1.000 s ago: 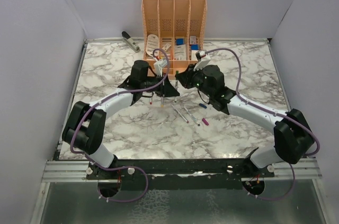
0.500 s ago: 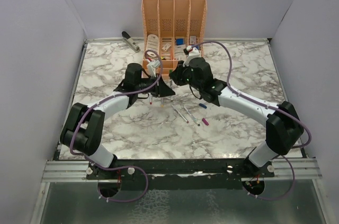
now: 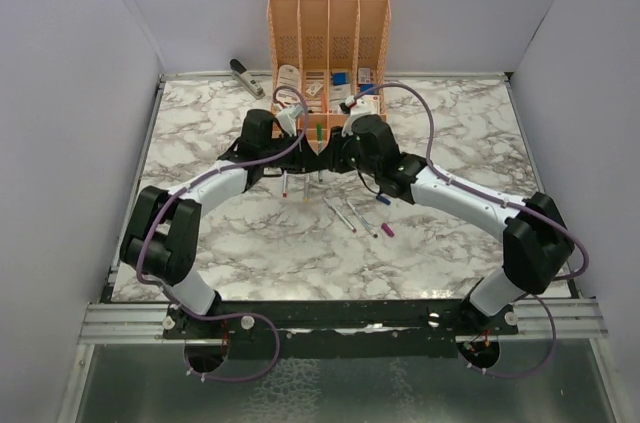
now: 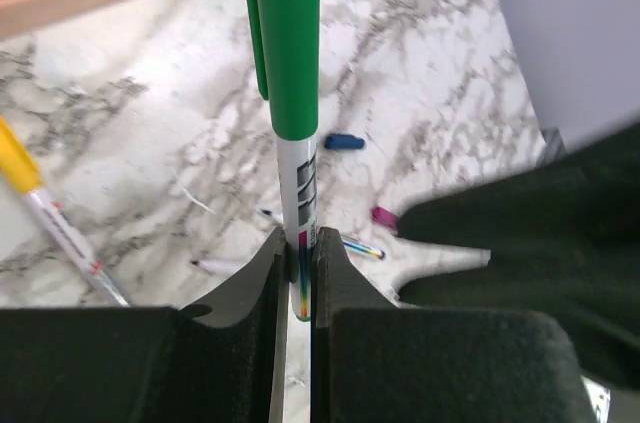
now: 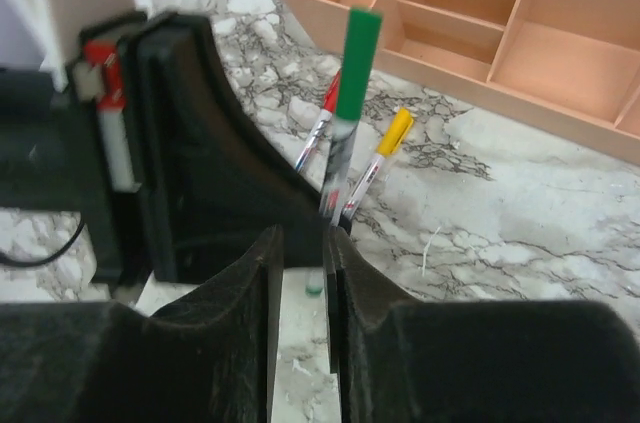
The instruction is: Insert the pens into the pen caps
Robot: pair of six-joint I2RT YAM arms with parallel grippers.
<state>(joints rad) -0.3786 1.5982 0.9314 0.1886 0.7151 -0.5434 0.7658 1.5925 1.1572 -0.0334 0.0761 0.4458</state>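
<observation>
Marble table (image 3: 450, 123): my left pincer (image 4: 297, 248) clamps the green-capped white marker pen (image 4: 299, 178) upright; both wrist views show right pincer (image 5: 303, 235) slightly apart, just beside it.

White-and-black arms (image 3: 215, 183), purple cables (image 3: 430, 133), black fingers (image 4: 250, 288)

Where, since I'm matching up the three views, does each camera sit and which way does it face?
Top external: fixed above and behind the arms, looking down on the table toward the orange organiser; both arms show, bases at the bottom.
Left wrist: looking along the left gripper, shut on the green-capped pen; its fingers show.
Right wrist: looks past the right gripper toward the organiser; its fingers and the left gripper's body show.
Shared: both wrist views show that pen.
</observation>
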